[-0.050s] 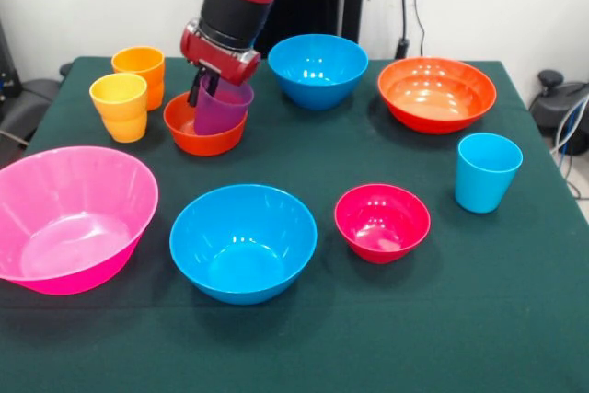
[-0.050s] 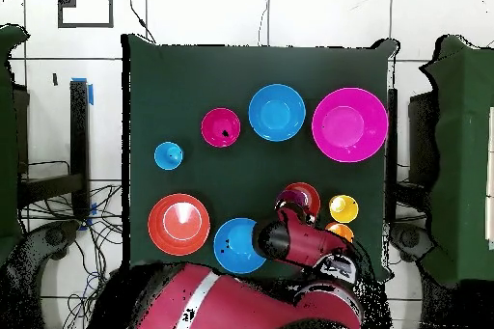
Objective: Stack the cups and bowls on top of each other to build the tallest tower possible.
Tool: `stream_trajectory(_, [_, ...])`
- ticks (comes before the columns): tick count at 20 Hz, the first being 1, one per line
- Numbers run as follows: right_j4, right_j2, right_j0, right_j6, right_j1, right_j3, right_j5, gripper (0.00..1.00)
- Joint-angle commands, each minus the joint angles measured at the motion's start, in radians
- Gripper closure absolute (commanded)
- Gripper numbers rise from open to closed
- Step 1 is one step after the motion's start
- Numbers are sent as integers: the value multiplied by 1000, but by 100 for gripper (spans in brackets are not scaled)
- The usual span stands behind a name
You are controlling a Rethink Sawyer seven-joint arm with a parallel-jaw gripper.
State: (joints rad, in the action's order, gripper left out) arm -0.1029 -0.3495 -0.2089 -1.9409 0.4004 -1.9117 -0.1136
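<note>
- Nearest edge: medium blue bowl (image 1: 243, 241), mouth up, free on the green table (image 1: 386, 338); untouched stock for a later tier.
- Beside it, left: huge pink bowl (image 1: 69, 218), upright on its flat bottom; probably too wide for anything but a base.
- Right of centre: small crimson bowl (image 1: 382, 221), upright, apart from everything; not yet on the pile.
- Further right: light blue cup (image 1: 486, 171), standing alone.
- Mid-left: yellow cup (image 1: 120, 106) just before orange cup (image 1: 140, 72), set aside together.
- Small orange bowl (image 1: 204, 126): tower base, purple cup (image 1: 221, 106) tilted inside it.
- Gripper (image 1: 208, 86): jaws closed on the purple cup's rim, holding it in the bowl, apparently for seating.
- Far row: second blue bowl (image 1: 317, 69), wide orange bowl (image 1: 436, 92), both unused.
</note>
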Motion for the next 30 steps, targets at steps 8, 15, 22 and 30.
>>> stream_trajectory(8, [-230,362,-143,36,-54,92,102,100])
stream_trajectory(15, [-398,509,-281,56,-63,83,52,0])
stream_trajectory(22, [-556,684,-432,112,-92,91,141,0])
stream_trajectory(30, [-578,784,-525,142,-83,52,281,0])
